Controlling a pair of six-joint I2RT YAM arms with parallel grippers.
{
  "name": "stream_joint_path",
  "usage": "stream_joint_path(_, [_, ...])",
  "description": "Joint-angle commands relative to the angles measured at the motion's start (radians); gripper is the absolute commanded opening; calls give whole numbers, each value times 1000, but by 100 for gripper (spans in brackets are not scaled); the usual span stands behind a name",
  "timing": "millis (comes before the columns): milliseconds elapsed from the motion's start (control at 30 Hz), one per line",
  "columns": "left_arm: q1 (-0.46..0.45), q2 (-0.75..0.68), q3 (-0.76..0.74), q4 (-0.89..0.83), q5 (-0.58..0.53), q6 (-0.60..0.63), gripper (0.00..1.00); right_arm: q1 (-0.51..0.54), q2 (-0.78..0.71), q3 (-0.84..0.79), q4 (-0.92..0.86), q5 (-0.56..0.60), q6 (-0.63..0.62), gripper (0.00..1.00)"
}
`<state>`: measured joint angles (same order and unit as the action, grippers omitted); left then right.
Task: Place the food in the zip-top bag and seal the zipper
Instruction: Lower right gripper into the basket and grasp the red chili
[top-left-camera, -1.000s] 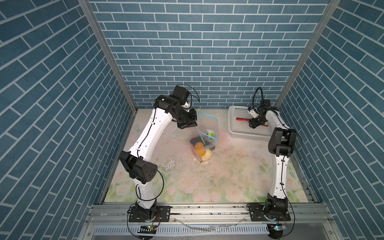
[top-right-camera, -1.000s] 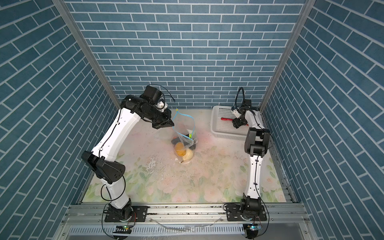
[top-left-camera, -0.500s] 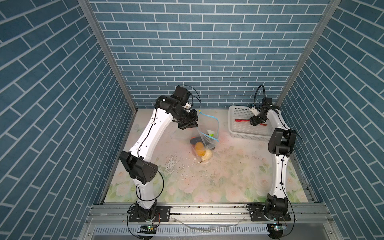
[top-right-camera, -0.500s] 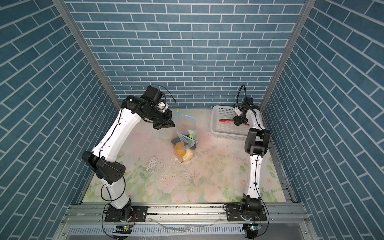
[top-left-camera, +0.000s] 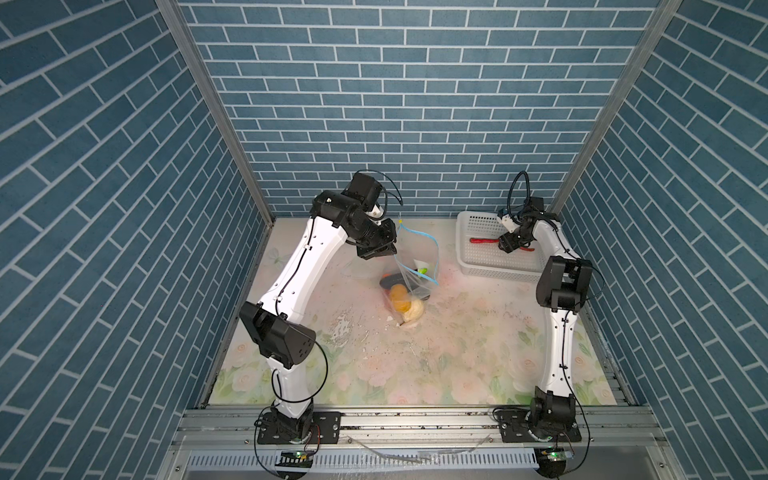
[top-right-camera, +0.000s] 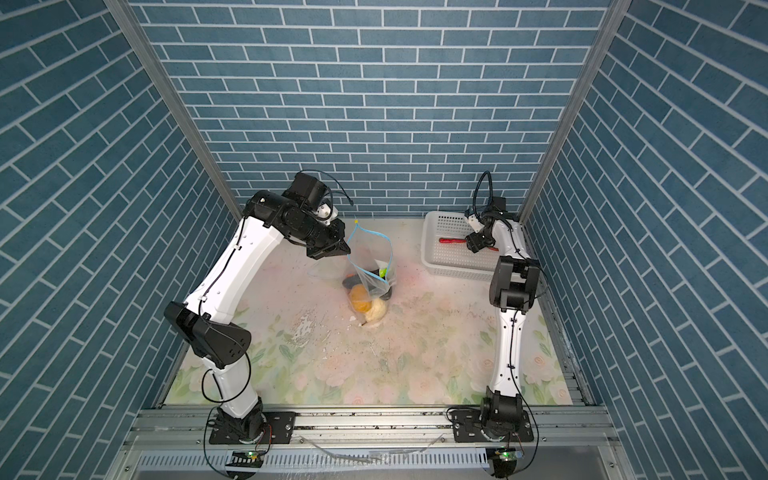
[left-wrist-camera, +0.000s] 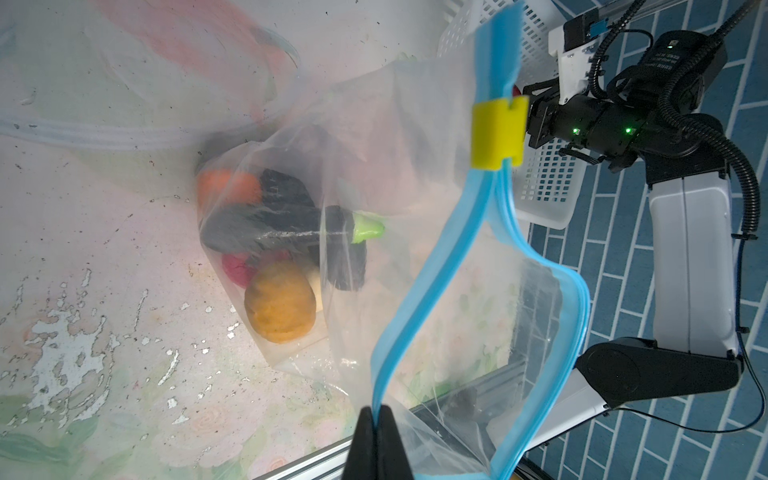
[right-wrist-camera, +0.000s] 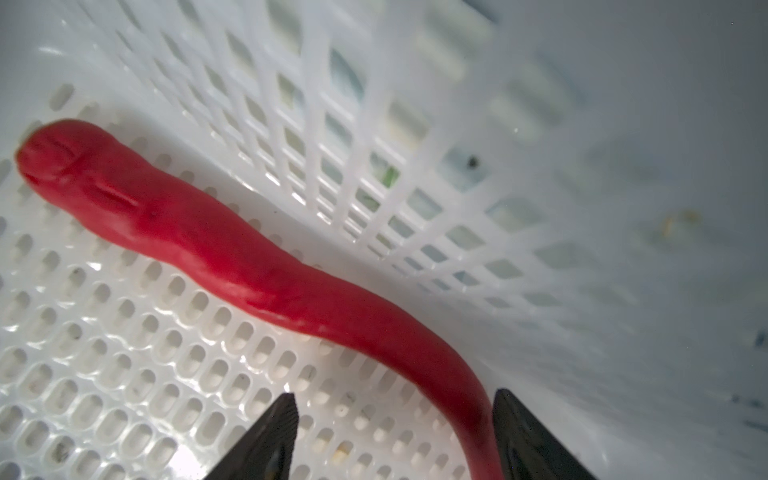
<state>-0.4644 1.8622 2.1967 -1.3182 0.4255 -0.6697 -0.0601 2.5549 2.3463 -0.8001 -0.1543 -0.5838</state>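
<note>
Your left gripper (left-wrist-camera: 377, 419) is pressed together on the zipper (left-wrist-camera: 432, 282), pinching one lip of the blue strip and holding the zip-top bag (top-left-camera: 409, 266) up off the table (top-left-camera: 457, 353) with its mouth hanging open. The yellow slider (left-wrist-camera: 498, 133) sits at the far end of the strip. At the bottom of the bag you can see food already loaded: an orange-yellow round piece (left-wrist-camera: 280, 305), black lumps (left-wrist-camera: 282, 224) and a cream piece (top-left-camera: 413, 311).

Further right, the white basket (top-left-camera: 469, 224) stands against the back wall. Your right gripper (right-wrist-camera: 395, 399) is down inside it with its fingers spread. The thin end of the long red strip (right-wrist-camera: 249, 266) runs between them, close against one finger and not yet clamped.

You look to be picking up the last piece of food, with sealing left to do. Next, close on that thin end before lifting. The strip looks soft and slender, so expect it to dangle. Carry it high enough to clear the basket wall, then lower it tail first through the open mouth while your left arm keeps the lip raised.
</note>
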Motion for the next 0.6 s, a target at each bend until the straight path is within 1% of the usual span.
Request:
stream_joint_path(0, [-5, -4, 0, -4, -13, 2, 0, -8, 8, 0, -39, -36, -28, 72])
stream_joint_path(100, [-4, -10, -9, 3, -14, 1, 0, -12, 10, -1, -57, -43, -29, 67])
stream_joint_path(167, [-4, -15, -14, 5, -15, 1, 0, -12, 11, -2, -65, -47, -26, 59])
stream_joint_path(267, [-5, -18, -14, 2, -13, 1, 0, -12, 2, -16, -68, -57, -15, 51])
stream_joint_path(467, [-4, -35, -45, 20, -11, -1, 0, -12, -33, -63, -78, -89, -8, 45])
stream_joint_path(567, [-4, -37, -58, 34, -3, -4, 0, -12, -70, -117, -64, -115, -18, 42])
